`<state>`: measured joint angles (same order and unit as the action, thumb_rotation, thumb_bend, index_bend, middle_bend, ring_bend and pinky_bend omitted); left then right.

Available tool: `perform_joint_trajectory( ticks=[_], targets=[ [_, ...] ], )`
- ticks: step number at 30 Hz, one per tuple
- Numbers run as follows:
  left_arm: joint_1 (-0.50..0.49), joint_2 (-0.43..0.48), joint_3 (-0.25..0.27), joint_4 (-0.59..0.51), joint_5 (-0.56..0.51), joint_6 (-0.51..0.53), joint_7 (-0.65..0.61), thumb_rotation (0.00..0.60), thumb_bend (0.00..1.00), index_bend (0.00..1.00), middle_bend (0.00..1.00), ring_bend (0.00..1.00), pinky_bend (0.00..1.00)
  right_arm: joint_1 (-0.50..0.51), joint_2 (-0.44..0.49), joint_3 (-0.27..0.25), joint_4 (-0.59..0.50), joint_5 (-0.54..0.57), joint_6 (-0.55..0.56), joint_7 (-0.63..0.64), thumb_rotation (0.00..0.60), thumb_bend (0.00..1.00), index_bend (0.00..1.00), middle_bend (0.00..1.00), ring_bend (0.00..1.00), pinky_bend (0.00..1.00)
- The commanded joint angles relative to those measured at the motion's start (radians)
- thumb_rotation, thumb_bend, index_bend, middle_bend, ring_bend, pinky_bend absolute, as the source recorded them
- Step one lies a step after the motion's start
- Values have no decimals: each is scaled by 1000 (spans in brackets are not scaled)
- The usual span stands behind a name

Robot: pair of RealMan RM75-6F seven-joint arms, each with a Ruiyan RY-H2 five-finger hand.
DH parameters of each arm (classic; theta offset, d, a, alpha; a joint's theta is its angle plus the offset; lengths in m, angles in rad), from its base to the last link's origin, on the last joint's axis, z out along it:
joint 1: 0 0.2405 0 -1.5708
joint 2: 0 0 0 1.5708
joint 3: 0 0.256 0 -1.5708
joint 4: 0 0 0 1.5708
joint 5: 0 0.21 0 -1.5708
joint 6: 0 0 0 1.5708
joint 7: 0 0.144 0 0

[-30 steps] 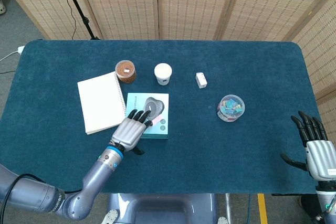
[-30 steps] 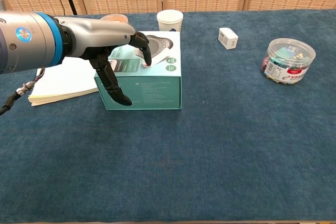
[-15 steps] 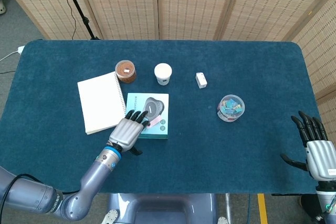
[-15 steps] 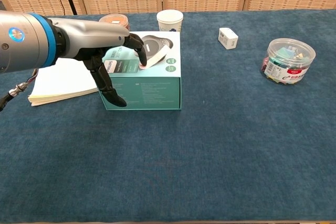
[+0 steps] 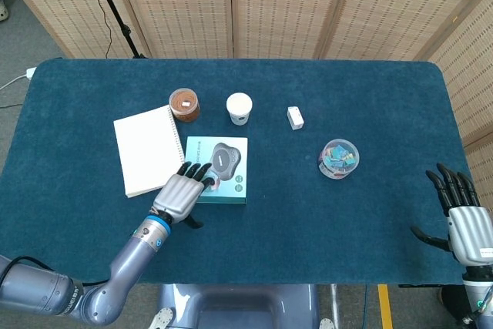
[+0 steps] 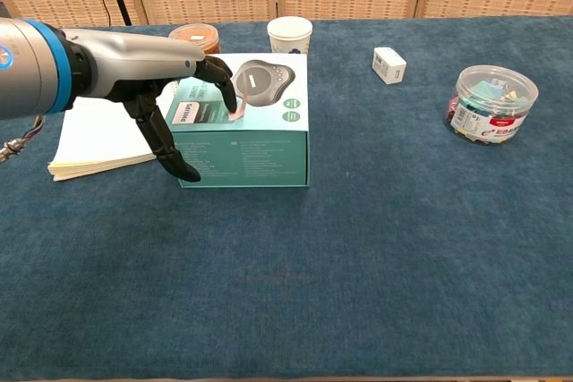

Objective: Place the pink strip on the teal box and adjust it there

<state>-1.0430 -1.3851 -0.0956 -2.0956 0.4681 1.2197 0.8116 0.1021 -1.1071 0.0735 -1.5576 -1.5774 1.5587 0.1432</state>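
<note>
The teal box (image 5: 231,171) (image 6: 260,145) lies near the middle of the table with a grey device pictured on its lid. My left hand (image 5: 179,196) (image 6: 152,87) reaches over the box's left part, fingers spread and the thumb hanging down in front of the box's left edge. One fingertip presses on the pink strip (image 6: 235,116), which lies on the lid; only a small pink bit shows beside the finger. My right hand (image 5: 464,221) hovers over the table's right edge, fingers apart and empty.
A white spiral notebook (image 5: 148,150) (image 6: 94,136) lies just left of the box. Behind the box stand a brown-lidded jar (image 5: 184,105) and a paper cup (image 5: 239,108). A small white box (image 5: 295,118) and a clear tub of clips (image 5: 339,158) sit to the right.
My left hand has drawn back to the left across the lid, sliding the pink strip with it; the strip now shows less. The right hand has stayed still.
</note>
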Motion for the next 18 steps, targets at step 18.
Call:
perform_joint_trajectory(
  ticks=[18],
  targets=[
    [4,7,11,2,20,-32,-20,491,0,266,0,0,0,-2,1,0,-5,-3,0,-4,600,0,61,0,0,0]
  ],
)
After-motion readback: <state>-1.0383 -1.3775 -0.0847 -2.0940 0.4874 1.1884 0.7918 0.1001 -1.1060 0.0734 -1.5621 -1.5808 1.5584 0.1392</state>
